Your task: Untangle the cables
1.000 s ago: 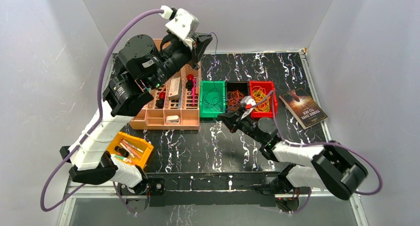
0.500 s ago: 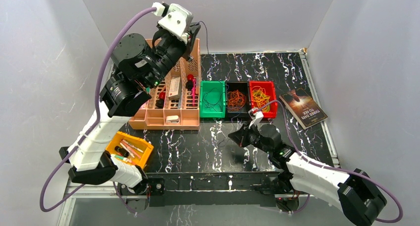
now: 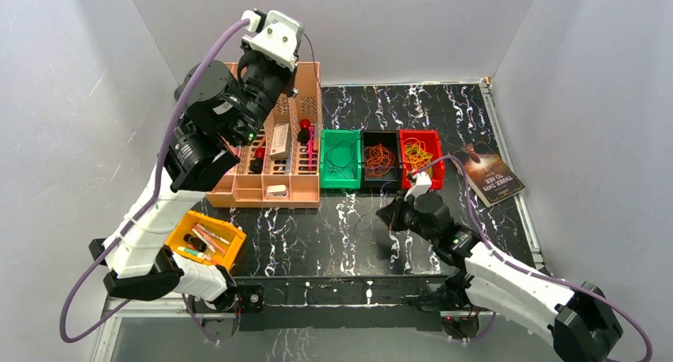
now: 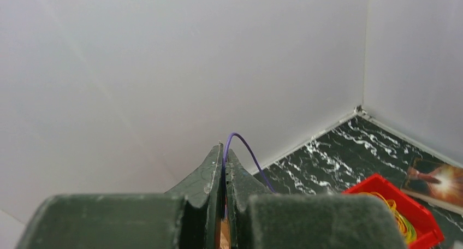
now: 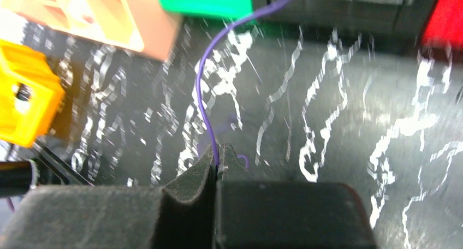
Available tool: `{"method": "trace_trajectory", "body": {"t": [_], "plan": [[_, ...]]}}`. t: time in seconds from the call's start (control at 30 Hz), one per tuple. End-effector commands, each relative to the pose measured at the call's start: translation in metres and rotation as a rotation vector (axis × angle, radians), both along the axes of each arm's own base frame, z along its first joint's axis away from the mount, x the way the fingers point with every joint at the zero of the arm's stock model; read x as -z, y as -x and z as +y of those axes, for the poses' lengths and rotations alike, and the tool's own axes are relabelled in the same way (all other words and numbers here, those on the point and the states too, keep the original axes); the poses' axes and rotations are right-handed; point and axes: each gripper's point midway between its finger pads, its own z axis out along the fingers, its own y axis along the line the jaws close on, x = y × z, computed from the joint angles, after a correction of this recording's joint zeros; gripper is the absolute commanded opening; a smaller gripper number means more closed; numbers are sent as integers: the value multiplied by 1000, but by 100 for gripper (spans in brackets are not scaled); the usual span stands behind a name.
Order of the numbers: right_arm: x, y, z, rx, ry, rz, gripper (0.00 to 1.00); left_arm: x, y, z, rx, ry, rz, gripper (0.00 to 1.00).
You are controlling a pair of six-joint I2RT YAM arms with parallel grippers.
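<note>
The left gripper is held high near the back wall with its jaws pressed together on a thin purple cable. The cable arches out of the tips and drops away, probably so that height lifts it free of the rest. The right gripper sits low over the desk, just in front of the bins. Its jaws are pinched on a purple strand that runs up toward the black bin. This low hold is itself moving, pulling down and away from the bins. I cannot tell whether both arms hold the same cable. The other cables lie bundled, an orange tangle in the black bin and a yellow-orange tangle in the red bin, apparently sorted by colour.
</note>
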Motion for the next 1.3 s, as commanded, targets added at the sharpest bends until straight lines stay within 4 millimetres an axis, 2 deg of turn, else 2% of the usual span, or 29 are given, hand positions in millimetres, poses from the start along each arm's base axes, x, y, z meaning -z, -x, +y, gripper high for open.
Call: {"method": "trace_trajectory", "body": {"t": [0.0, 0.1, 0.2, 0.37, 0.5, 0.63, 0.7, 0.73, 0.9, 1.07, 1.27], "plan": [[-98, -32, 6, 40, -66, -244, 0, 19, 5, 7, -6, 1, 51, 0], [-130, -41, 3, 72, -69, -301, 0, 55, 0, -2, -7, -10, 134, 0], [-152, -51, 4, 107, -68, -319, 0, 84, -2, -9, 8, 1, 191, 0], [-182, -70, 21, 106, -91, -344, 0, 140, -7, -28, 29, -17, 308, 0], [-200, -85, 38, 85, -133, -369, 0, 188, -24, -40, 25, -41, 402, 0], [-222, -100, 53, 55, -178, -407, 0, 219, -40, -50, 87, -16, 489, 0], [-225, -108, 58, 49, -190, -416, 0, 227, -46, -49, 109, 12, 516, 0], [-226, -113, 58, 54, -195, -419, 0, 241, -52, -53, 120, 11, 547, 0], [-217, -139, 56, 58, -247, -388, 0, 269, -68, -58, 153, 23, 604, 0], [-217, -162, 42, 58, -317, -362, 0, 295, -78, -71, 199, 18, 651, 0], [-224, -176, 24, 80, -338, -385, 0, 328, -93, -89, 232, -1, 695, 0]]}}
